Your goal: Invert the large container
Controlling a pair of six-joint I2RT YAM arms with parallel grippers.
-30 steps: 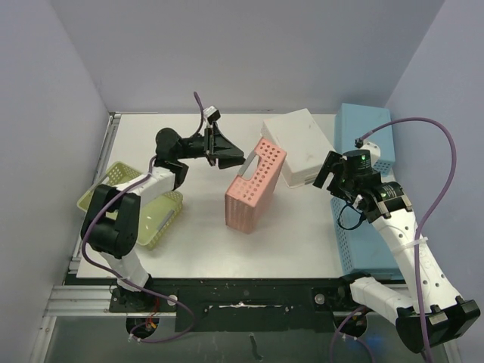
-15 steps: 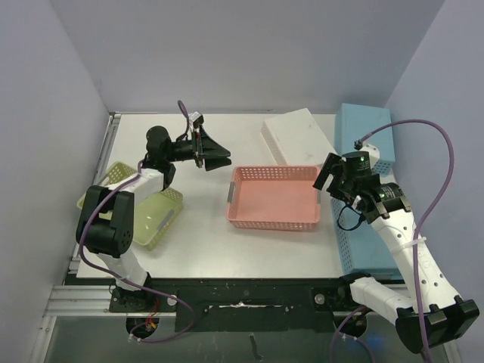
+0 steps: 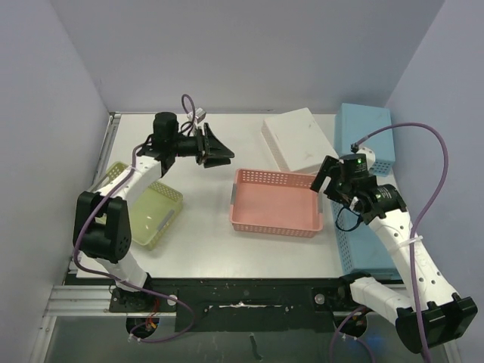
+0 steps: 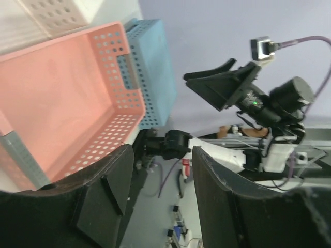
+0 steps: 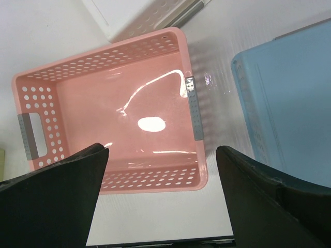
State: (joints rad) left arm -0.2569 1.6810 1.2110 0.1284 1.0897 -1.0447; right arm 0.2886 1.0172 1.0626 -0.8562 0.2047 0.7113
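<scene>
The pink basket (image 3: 274,202) sits open side up on the table (image 3: 204,242), between both claws. The left claw (image 3: 218,151), up and to the basket's left, gapes wide, holding nothing. The right claw (image 3: 324,178), by the basket's right rim, is also spread and empty.

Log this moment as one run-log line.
pink basket: on table, opening up | left end effector: open, empty, raised beside it | right end effector: open, empty, at its right rim
</scene>
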